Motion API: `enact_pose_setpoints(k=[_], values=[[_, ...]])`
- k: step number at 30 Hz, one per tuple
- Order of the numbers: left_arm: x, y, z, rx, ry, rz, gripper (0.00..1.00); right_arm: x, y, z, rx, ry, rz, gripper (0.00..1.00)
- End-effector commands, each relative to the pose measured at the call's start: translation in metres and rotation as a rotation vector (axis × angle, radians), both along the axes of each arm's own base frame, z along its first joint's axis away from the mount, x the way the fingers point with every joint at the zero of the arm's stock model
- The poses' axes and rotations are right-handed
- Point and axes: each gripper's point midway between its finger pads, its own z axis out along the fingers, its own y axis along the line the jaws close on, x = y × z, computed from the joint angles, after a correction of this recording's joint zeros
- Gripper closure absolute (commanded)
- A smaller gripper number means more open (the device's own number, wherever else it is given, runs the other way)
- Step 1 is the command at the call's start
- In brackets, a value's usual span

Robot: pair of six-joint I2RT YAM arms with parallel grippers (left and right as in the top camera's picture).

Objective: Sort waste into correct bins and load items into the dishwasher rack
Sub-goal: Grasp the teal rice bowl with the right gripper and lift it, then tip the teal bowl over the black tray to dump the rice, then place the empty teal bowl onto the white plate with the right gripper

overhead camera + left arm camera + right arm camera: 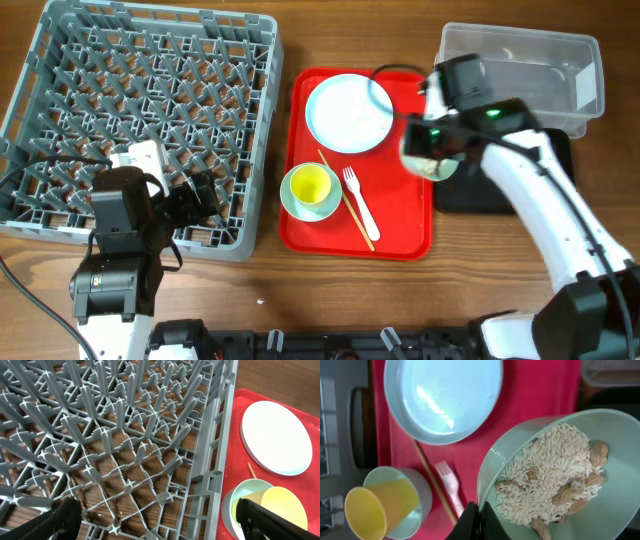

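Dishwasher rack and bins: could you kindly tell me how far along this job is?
Nothing looks done: the rack holds nothing. In hand: the right hand grips a mint bowl of rice scraps by the black tray. Left to do: plate, cup, second bowl, fork, chopstick on the red tray; the left hand hangs open over the rack.

Holds the left hand [200, 195] up over the rack at the left, fingers [62, 517] spread wide apart. Stretches the right arm forward and inward, right hand [481, 512] pinching the mint bowl [625, 470] by its rim.
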Motion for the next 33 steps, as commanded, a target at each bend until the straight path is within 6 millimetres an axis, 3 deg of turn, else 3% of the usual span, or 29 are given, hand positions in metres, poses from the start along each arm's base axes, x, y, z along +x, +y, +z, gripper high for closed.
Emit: enact_pose_setpoints(k=[1, 7, 12, 14, 19, 24, 33], values=[[0.002, 0.002, 0.007, -0.004, -0.019, 0.013, 0.0, 0.006, -0.021, 0.013, 0.102, -0.03, 0.035, 0.96], [0.002, 0.002, 0.007, -0.004, -0.019, 0.013, 0.0, 0.007, -0.065, -0.01, 0.299, 0.018, 0.01, 0.96], [0.002, 0.002, 0.007, -0.004, -0.019, 0.013, 0.0, 0.015, -0.09, -0.023, 0.631, -0.007, -0.013, 0.96], [0.002, 0.002, 0.007, -0.004, -0.019, 0.013, 0.0, 0.019, -0.107, -0.015, 0.805, -0.057, -0.058, 0.96], [0.002, 0.002, 0.007, -0.004, -0.019, 0.013, 0.0, 0.021, -0.144, 0.005, 0.995, -0.106, -0.2, 0.96], [0.002, 0.002, 0.007, -0.004, -0.019, 0.013, 0.0, 0.023, -0.162, 0.052, 1.28, -0.189, -0.236, 0.96], [0.002, 0.002, 0.007, -0.004, -0.019, 0.013, 0.0, 0.029, -0.17, 0.055, 1.385, -0.051, -0.334, 0.96]])
